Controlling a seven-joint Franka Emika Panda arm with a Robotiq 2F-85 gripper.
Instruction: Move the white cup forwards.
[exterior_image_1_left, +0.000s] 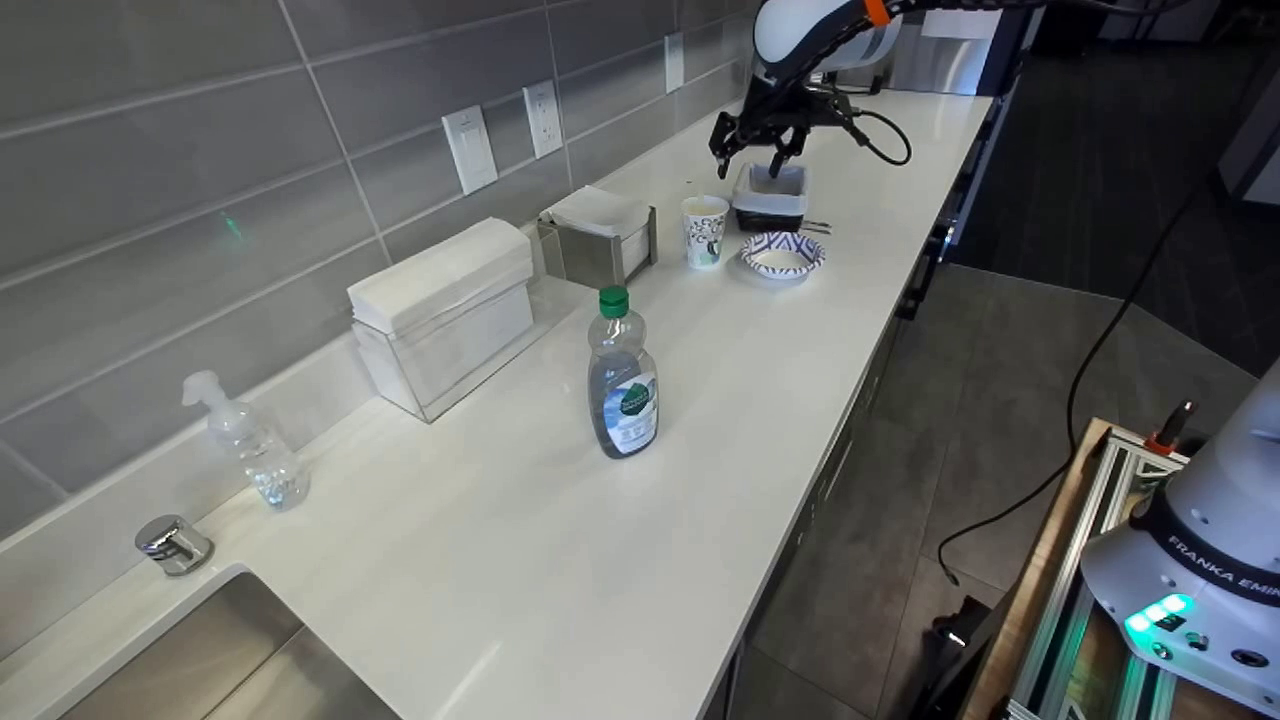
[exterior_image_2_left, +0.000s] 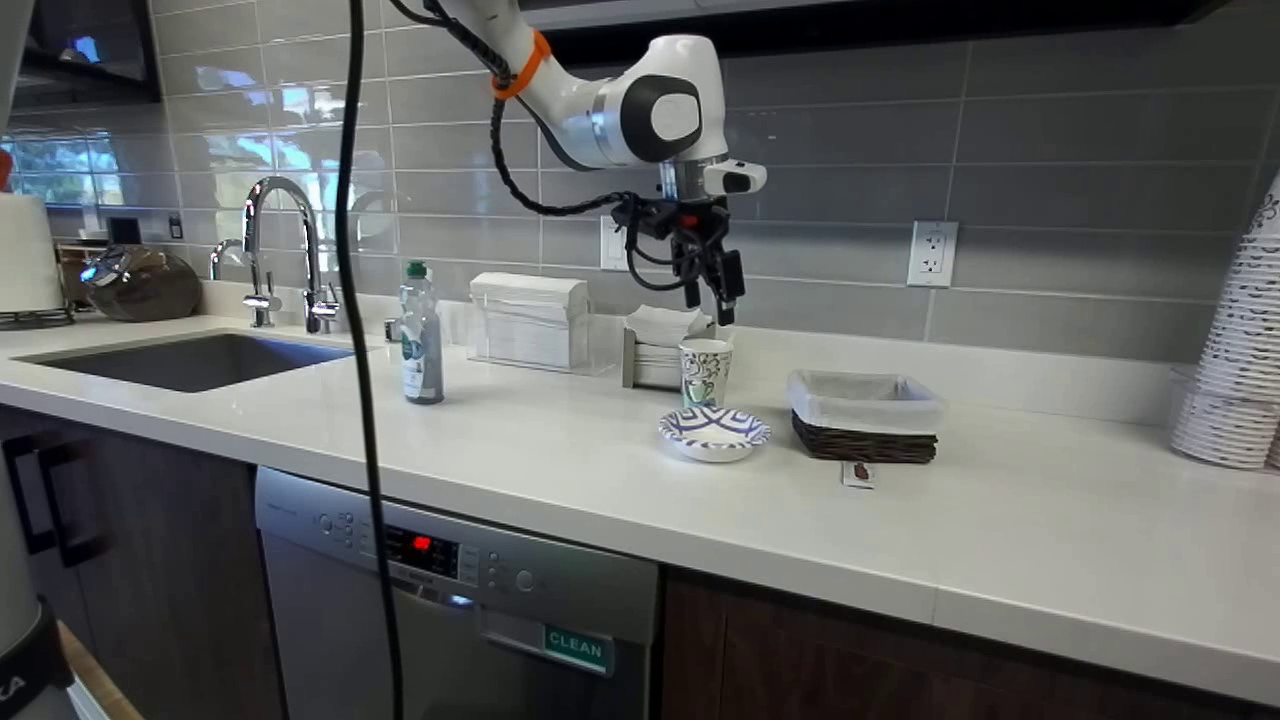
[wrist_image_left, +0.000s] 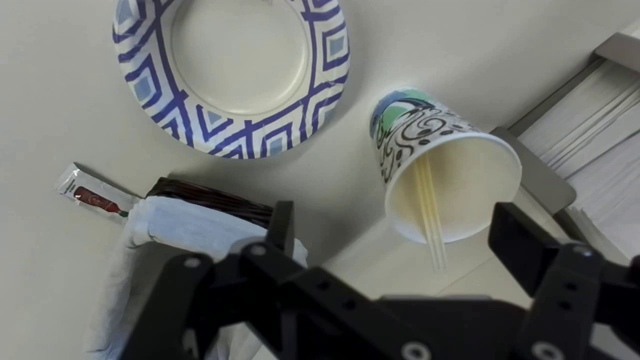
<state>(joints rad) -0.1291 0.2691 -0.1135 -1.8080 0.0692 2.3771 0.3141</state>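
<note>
Black gripper (wrist_image_left: 401, 232) is closest in the wrist view, fingers spread wide, hovering above the white counter (exterior_image_1_left: 560, 560). White paper cup (wrist_image_left: 422, 132), black scrollwork plus blue-green marks, stands upright near those fingers, between the blue-patterned paper bowl (wrist_image_left: 240, 55) and the napkin holder (wrist_image_left: 540, 172). Thin pale sticks (wrist_image_left: 430, 205) lean in it and poke past the rim; straws maybe, hard to make out from here. Plastic-lined wicker basket (exterior_image_2_left: 862, 440) sits near the bowl, red-printed sauce packet (wrist_image_left: 97, 196) just beside it. Green-capped dish-soap bottle (exterior_image_1_left: 622, 385) stands upright in both exterior views, well apart from the cup.
</note>
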